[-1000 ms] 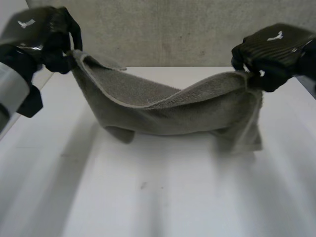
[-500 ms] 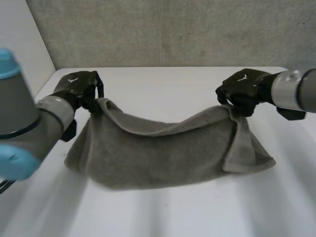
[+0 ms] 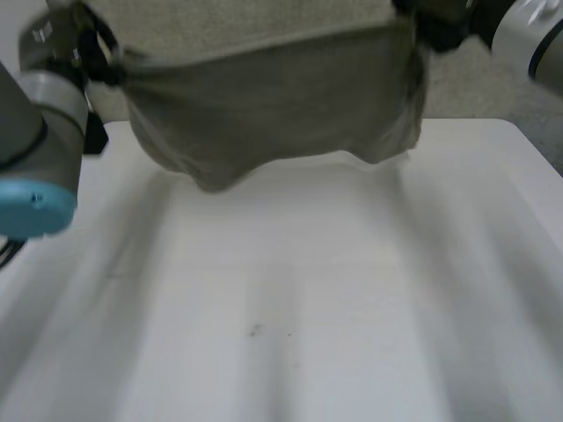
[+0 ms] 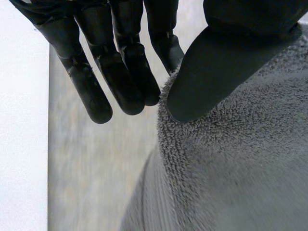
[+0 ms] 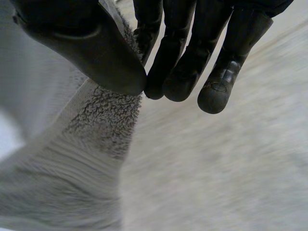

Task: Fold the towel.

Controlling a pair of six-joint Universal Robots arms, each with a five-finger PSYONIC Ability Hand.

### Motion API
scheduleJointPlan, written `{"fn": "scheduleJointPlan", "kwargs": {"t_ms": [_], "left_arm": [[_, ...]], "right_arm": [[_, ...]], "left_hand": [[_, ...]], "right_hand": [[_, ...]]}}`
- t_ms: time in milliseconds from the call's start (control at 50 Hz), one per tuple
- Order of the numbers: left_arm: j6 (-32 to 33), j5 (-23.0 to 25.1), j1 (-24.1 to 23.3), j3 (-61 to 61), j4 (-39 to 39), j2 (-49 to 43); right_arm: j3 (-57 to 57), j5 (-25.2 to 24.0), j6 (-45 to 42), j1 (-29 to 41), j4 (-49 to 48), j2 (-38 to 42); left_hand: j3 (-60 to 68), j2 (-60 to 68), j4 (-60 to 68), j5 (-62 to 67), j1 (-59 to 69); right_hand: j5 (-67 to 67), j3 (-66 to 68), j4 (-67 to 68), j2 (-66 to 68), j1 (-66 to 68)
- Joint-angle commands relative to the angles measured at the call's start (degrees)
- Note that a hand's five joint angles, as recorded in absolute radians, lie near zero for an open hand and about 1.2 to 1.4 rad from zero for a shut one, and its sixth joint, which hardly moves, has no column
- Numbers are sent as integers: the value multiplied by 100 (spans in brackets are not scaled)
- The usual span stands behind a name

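A grey towel (image 3: 273, 105) hangs in the air above the far part of the white table (image 3: 290, 299), stretched between my two hands. My left hand (image 3: 84, 40) pinches its left upper corner; in the left wrist view the thumb (image 4: 216, 62) presses the terry cloth (image 4: 240, 168) against the fingers (image 4: 120, 72). My right hand (image 3: 444, 22) pinches the right upper corner; in the right wrist view the thumb (image 5: 91, 48) and fingers (image 5: 192, 53) close on the towel's edge (image 5: 106, 115). The towel's lower edge sags just above the table.
A grey wall (image 3: 475, 79) stands behind the table's far edge. My left arm (image 3: 35, 167), grey with a light-blue cap, reaches along the table's left side. The right arm (image 3: 537, 35) comes in at the upper right.
Both hands have lifted the towel up and away from me, off the table. It now hangs taut between them instead of sagging with its bottom resting on the surface.
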Motion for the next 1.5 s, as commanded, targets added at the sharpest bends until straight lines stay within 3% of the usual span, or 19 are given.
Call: {"fn": "scheduleJointPlan", "kwargs": {"t_ms": [20,180,380,500,520,540,580,600,640,720,760,800,820,840,920,1000,1180,1320,1500], "left_arm": [[-129,41,95,-1577,240,11],[-244,59,148,-2748,706,-375],[-200,50,157,-3136,751,-631],[-200,42,157,-3092,751,-499],[-200,41,166,-3057,760,-464],[-200,41,166,-3057,760,-464],[-191,41,218,-3031,760,-411],[-191,41,219,-3031,760,-411],[-174,41,280,-3022,760,-358],[-174,50,280,-3057,734,-332],[-174,59,280,-3101,716,-297],[-156,59,280,-3188,707,-166],[-156,59,280,-3189,707,-165],[-95,59,280,-3232,690,-95],[257,85,271,-3347,681,134],[1203,462,280,-3470,724,572],[2733,1770,622,-3453,742,740],[3236,2598,684,-3242,690,600],[3430,2713,465,-2961,558,-234]], "right_arm": [[1101,-72,-1168,-6,1019,318],[2437,16,-2286,3,1320,845],[3310,-46,-2278,47,933,1039],[3661,-72,-1701,47,275,829],[3748,-81,-1437,47,65,715],[3749,-81,-1435,47,63,714],[4020,-107,-927,3,-410,486],[4022,-107,-925,3,-412,485],[4363,-195,-479,-23,-884,223],[4714,-239,-74,-23,-1263,-24],[4874,-239,86,-32,-1423,-113],[5154,-230,313,-32,-1650,-253],[5155,-230,314,-32,-1651,-253],[5277,-239,375,-32,-1712,-297],[5507,-239,402,-32,-1774,-367],[5770,-230,411,-15,-1783,-429],[6157,-239,411,-15,-1809,-701],[6385,-239,411,-15,-1853,-763],[6921,-143,420,-32,-2248,-973]], "left_hand": [[1025,1022,1021,1118,1206],[1025,1022,1021,1118,1206],[1025,1022,1021,1118,1206],[1025,1022,1021,1118,1206],[1025,1022,1021,1118,1206],[1025,1022,1021,1118,1206],[1025,1022,1021,1118,1206],[1025,1022,1021,1118,1206],[1025,1022,1021,1118,1206],[1025,1022,1021,1118,1206],[438,436,435,532,620],[-2641,-2644,-2644,-2547,-2460],[-2657,-2659,-2660,-2563,-2475],[-3656,-3659,-3660,-3562,-3475],[-4305,-4308,-4309,-4212,-4124],[-5731,-5734,-5735,-5637,-5550],[-5836,-5839,-5840,-5743,-5655],[-5752,-5755,-5756,-5658,-5571],[-5785,-5788,-5789,-5692,-5604]], "right_hand": [[175,344,325,349,400],[175,344,325,349,400],[175,344,325,349,400],[175,344,325,349,400],[-1368,-1199,-1218,-1194,-1143],[-1384,-1215,-1233,-1209,-1158],[-5303,-5134,-5153,-5129,-5078],[-5320,-5151,-5169,-5145,-5094],[-6825,-6656,-6675,-6651,-6600],[-6825,-6656,-6675,-6651,-6600],[-6825,-6656,-6675,-6651,-6600],[-6825,-6656,-6675,-6651,-6600],[-6825,-6656,-6675,-6651,-6600],[-6825,-6656,-6675,-6651,-6600],[-6825,-6656,-6675,-6651,-6600],[-6825,-6656,-6675,-6651,-6600],[-6825,-6656,-6675,-6651,-6600],[-6825,-6656,-6675,-6651,-6600],[-6825,-6656,-6675,-6651,-6600]]}}
